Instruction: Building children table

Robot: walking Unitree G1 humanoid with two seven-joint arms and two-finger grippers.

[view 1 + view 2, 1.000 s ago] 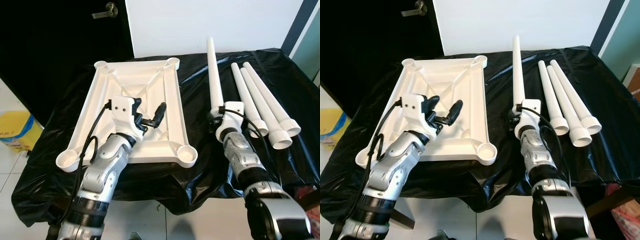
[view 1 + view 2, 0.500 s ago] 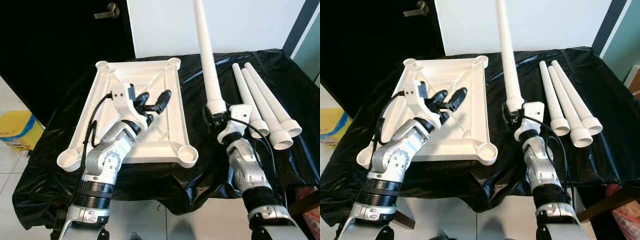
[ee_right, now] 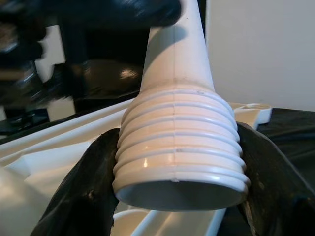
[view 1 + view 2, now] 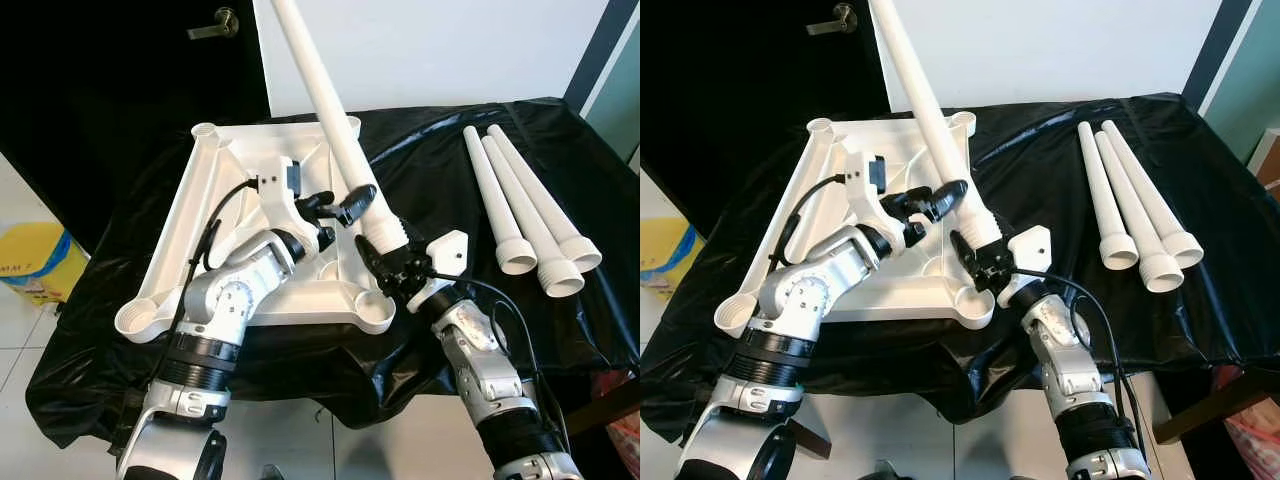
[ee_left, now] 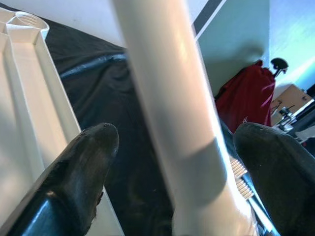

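A white tabletop (image 4: 200,190) lies upside down on the black-draped table, with a round socket (image 4: 374,305) at its near right corner. My right gripper (image 4: 392,258) is shut on the threaded end (image 3: 179,147) of a white table leg (image 4: 320,100). The leg slants up and to the left over the tabletop. Its threaded end hangs just above and behind that socket. My left gripper (image 4: 338,210) is open, one finger (image 5: 83,162) on each side of the leg's shaft (image 5: 172,113), with gaps showing. Three more legs (image 4: 530,220) lie side by side at the right.
Black plastic sheeting (image 4: 450,150) covers the table and drapes over its front edge. A yellow bag (image 4: 30,262) sits on the floor at the left. Behind stand a dark door with a handle (image 4: 215,22) and a white wall.
My right gripper has swung the leg from nearly level to slanting up and left and carried its threaded end toward the tabletop's near right corner. My left gripper has moved right and now straddles the shaft.
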